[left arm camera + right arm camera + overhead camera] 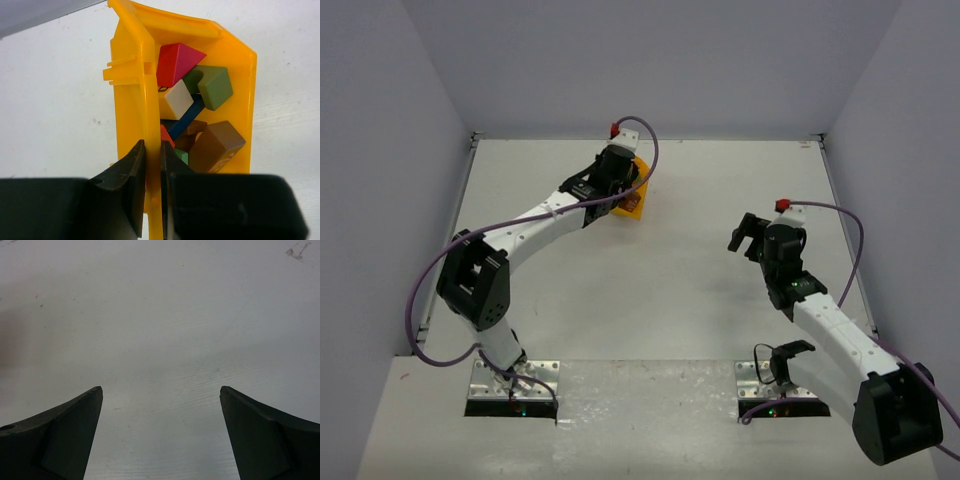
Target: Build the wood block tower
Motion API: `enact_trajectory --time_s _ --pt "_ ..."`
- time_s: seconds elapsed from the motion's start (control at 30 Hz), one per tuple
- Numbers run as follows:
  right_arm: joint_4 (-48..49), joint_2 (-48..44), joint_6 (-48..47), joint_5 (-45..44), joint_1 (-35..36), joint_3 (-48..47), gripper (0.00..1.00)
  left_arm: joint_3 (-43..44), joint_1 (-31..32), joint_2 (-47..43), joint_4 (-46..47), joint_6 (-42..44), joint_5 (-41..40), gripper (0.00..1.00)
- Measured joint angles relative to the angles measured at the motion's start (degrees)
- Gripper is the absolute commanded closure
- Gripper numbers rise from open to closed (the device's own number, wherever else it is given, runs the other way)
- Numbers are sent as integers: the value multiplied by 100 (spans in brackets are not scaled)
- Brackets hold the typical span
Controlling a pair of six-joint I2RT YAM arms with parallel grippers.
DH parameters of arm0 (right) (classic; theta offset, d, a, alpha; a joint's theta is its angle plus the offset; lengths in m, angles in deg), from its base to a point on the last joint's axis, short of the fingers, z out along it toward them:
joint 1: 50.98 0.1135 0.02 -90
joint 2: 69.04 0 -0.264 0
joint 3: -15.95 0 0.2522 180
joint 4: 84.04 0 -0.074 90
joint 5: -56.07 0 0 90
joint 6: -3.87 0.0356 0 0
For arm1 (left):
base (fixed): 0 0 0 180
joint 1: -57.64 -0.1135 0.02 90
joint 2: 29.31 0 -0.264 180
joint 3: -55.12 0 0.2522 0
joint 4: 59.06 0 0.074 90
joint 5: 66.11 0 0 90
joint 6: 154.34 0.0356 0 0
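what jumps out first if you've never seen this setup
The bright yellow bin stands at the far side of the table, its wall pinched by the left end effector. Inside lies a jumble of painted blocks, among them a magenta wedge and a green arch. The right end effector hangs open over the table, holding nothing.
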Motion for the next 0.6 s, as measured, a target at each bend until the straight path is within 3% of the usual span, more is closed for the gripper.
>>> enact_trajectory --time_s 0.43,0.6 --pt "-53 -133 2 170 0 2 1 -487 21 -555 87 3365 1418 100" --pt "-205 31 0 272 0 -39 1 -674 384 -864 355 4657 1297 100"
